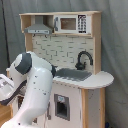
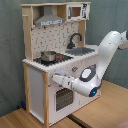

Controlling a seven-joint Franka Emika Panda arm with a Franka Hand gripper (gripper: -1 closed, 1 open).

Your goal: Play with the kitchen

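The kitchen (image 1: 75,47) (image 2: 37,75) is a tall white and light-wood toy, seen in both exterior views. It has a black faucet (image 1: 83,57) (image 2: 74,39), a silver sink (image 1: 72,75) (image 2: 82,50) and a hob (image 2: 59,59) carrying a small metal pot (image 2: 48,55). In the second exterior view my gripper (image 2: 54,79) is at the kitchen's front panel, just above the oven door (image 2: 62,97) and below the counter edge. In the first exterior view my own white arm (image 1: 32,85) hides the gripper and the hob.
A hood (image 1: 39,27) (image 2: 50,19) and a microwave (image 1: 70,23) (image 2: 75,11) sit on top. The kitchen stands on a wooden surface (image 2: 100,115). A grey curtain (image 1: 115,50) hangs behind. My arm reaches in from the second exterior view's right.
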